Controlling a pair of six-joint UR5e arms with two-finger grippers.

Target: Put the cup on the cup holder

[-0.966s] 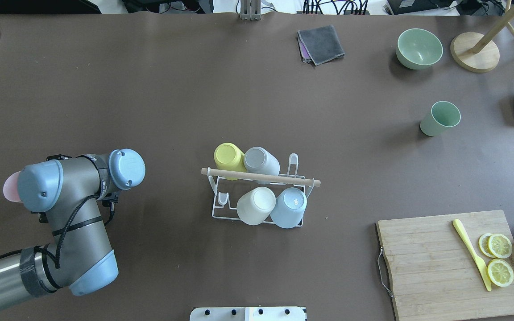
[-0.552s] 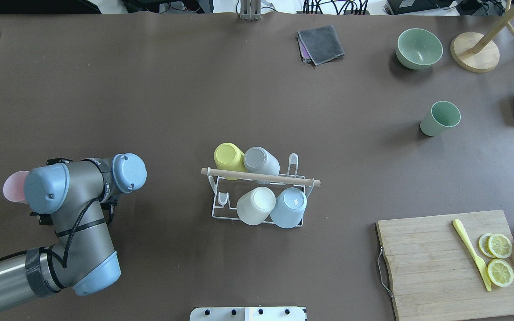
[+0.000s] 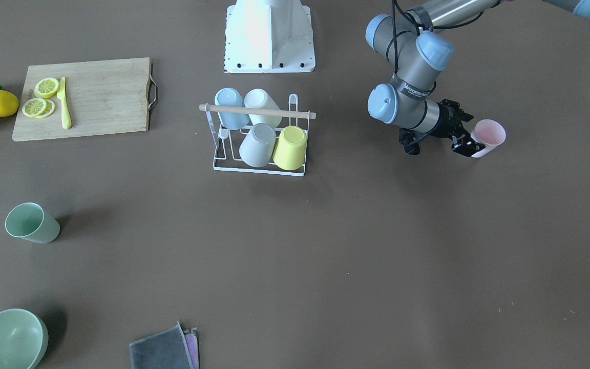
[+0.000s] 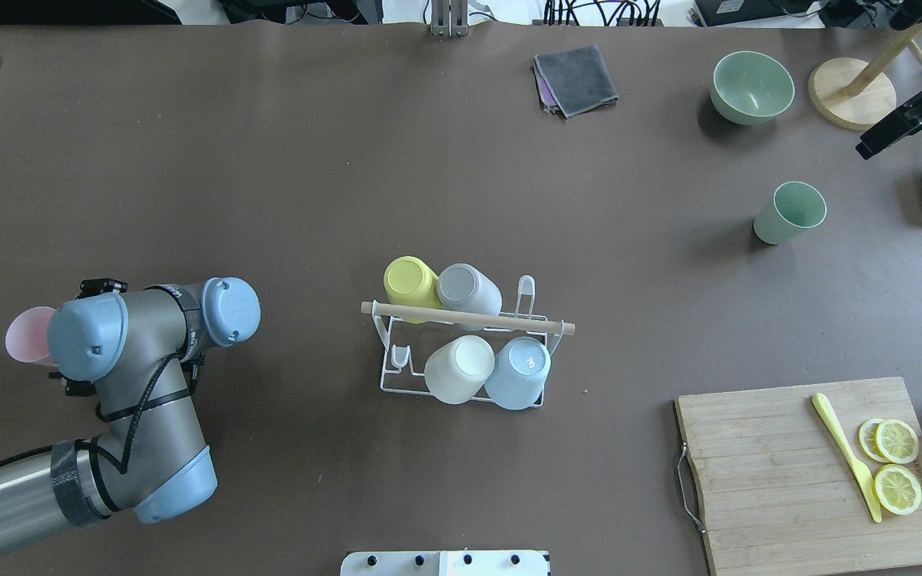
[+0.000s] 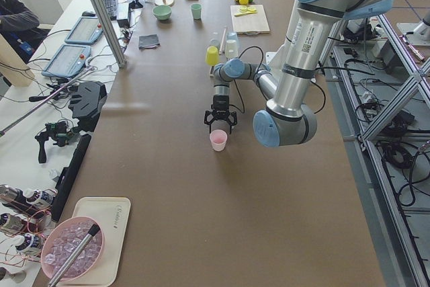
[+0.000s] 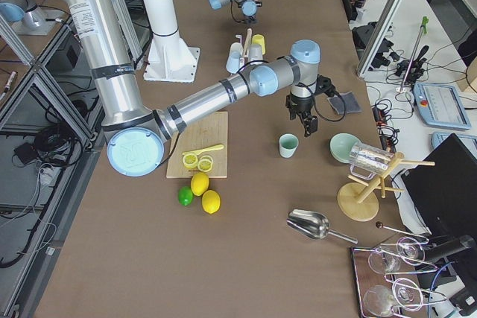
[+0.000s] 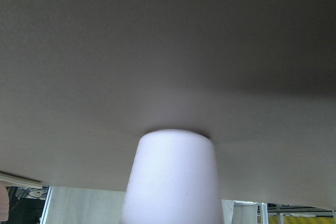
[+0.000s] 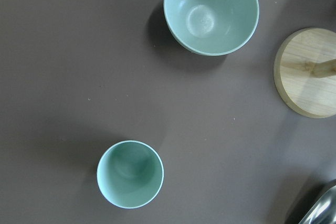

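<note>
Tabletop (image 4: 269, 160) of brown paper fills the overhead view. The left arm (image 4: 141, 384) comes in from the lower left corner. A wooden cutting board (image 4: 781, 472) lies at the lower right.

At the centre stands the cup holder (image 4: 469, 318), its long axis running left to right, with the wooden rod sloping slightly down toward the right. Four cups sit mouth-down on its prongs: a yellow cup (image 4: 409, 282) and a grey cup (image 4: 467, 286) on the upper side, and a white cup (image 4: 461, 366) and a blue cup (image 4: 519, 370) on the lower side.

In the front-facing view the pink cup (image 3: 489, 136) stands upright at the right, mouth up and long axis vertical, well apart from the holder. The left gripper (image 3: 471, 139) lies level against it, its fingers wide open, not clamping the cup.

The green cup (image 4: 791, 212) stands mouth-up at the upper right of the overhead view. The right gripper (image 6: 304, 126) hangs near it, its spread unclear.
</note>
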